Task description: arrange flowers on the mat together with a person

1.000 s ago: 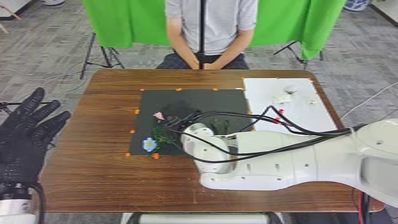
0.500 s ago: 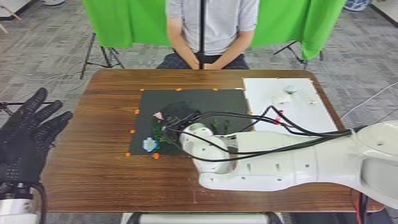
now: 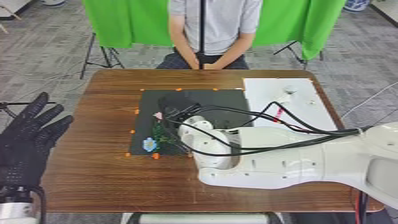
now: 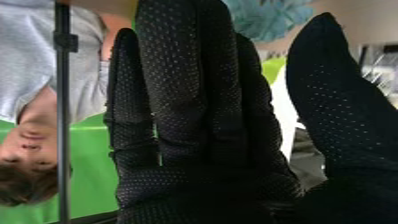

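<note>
Looks roughly midway to me, like the arrangement has a decent start but isn't finished. On the black mat point(image 3: 231, 97) there's a pink flower point(image 3: 158, 115) toward its left side, a blue flower point(image 3: 149, 144) down near its near left corner, and green foliage point(image 3: 163, 132) just beside them. So that side counts as done, I'd guess.

Over on the white sheet point(image 3: 263, 89), right of the mat, there's a pale flower point(image 3: 290, 89) near the far end and a pinkish-red piece point(image 3: 280, 112) further in. Those are probably what's left to bring across, though I can't tell if every one is meant to go.

The right hand point(image 3: 178, 103) is above the far left part of the mat, fingers straight and thumb well apart from them, a blue flower gripped. Up by its fingertips in the wrist view are some pale blue petals point(image 4: 266, 19), part of that flower. The left hand point(image 3: 25, 145) is off the table's left edge, fingers spread wide, holding nothing. Next up is likely setting the held flower down, then another pick from the sheet
</note>
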Controlling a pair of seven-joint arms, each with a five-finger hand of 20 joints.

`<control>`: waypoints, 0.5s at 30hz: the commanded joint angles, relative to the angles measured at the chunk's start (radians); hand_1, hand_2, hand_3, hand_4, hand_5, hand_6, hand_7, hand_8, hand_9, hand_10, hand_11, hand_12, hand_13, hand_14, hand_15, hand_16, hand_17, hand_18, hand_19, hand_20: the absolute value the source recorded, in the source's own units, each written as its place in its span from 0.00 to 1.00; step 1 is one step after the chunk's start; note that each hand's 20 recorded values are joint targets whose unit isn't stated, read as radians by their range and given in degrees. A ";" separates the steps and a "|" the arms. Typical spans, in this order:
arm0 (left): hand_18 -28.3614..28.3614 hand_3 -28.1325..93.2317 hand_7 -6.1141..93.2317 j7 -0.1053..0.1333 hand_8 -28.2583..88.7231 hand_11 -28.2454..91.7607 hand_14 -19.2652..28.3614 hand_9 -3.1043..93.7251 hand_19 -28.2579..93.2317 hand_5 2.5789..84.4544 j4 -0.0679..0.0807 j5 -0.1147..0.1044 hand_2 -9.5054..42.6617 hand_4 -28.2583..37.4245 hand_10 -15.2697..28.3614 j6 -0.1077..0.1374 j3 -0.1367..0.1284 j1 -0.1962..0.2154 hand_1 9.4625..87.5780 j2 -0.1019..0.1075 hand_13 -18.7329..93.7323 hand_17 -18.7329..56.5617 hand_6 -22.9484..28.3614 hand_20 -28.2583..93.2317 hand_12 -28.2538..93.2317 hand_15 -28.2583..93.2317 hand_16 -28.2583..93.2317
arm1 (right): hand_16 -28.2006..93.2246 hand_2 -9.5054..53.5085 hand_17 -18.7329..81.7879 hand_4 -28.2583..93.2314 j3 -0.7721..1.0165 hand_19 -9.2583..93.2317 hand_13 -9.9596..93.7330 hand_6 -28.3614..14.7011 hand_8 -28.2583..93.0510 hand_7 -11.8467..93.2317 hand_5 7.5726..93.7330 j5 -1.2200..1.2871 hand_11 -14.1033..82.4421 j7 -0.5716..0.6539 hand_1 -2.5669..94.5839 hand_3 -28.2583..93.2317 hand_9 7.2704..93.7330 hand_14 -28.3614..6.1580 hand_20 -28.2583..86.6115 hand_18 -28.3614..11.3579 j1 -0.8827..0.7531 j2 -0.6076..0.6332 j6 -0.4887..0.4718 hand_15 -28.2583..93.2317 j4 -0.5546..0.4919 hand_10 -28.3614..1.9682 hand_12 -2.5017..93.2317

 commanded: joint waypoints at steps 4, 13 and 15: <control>0.84 0.86 0.16 -0.034 0.17 0.38 0.85 0.33 0.54 0.35 0.003 0.017 0.31 0.06 0.68 -0.010 0.010 -0.010 0.15 -0.014 0.34 0.12 0.54 0.36 0.33 0.60 0.20 | 0.38 0.00 0.54 0.01 -0.007 0.89 0.87 0.68 0.14 0.28 0.72 0.048 0.39 -0.041 0.47 0.81 0.87 0.59 0.19 0.23 0.030 0.006 0.006 0.63 -0.008 0.56 0.21; 0.84 0.86 0.16 -0.058 0.17 0.38 0.85 0.33 0.54 0.35 0.004 0.034 0.32 0.06 0.68 -0.023 0.011 -0.018 0.15 -0.031 0.34 0.12 0.54 0.36 0.33 0.60 0.20 | 0.38 0.02 0.55 0.01 -0.035 0.88 0.88 0.73 0.22 0.26 0.83 0.015 0.34 -0.014 0.57 0.78 0.91 0.62 0.21 0.24 0.023 -0.011 0.023 0.62 0.016 0.62 0.26; 0.84 0.86 0.16 -0.060 0.17 0.38 0.85 0.33 0.54 0.35 0.002 0.033 0.32 0.06 0.68 -0.023 0.009 -0.013 0.15 -0.036 0.34 0.12 0.54 0.36 0.33 0.60 0.20 | 0.38 0.02 0.55 0.00 -0.033 0.88 0.88 0.72 0.22 0.26 0.82 0.012 0.34 -0.009 0.57 0.78 0.91 0.62 0.21 0.24 0.022 -0.003 0.043 0.62 0.010 0.62 0.26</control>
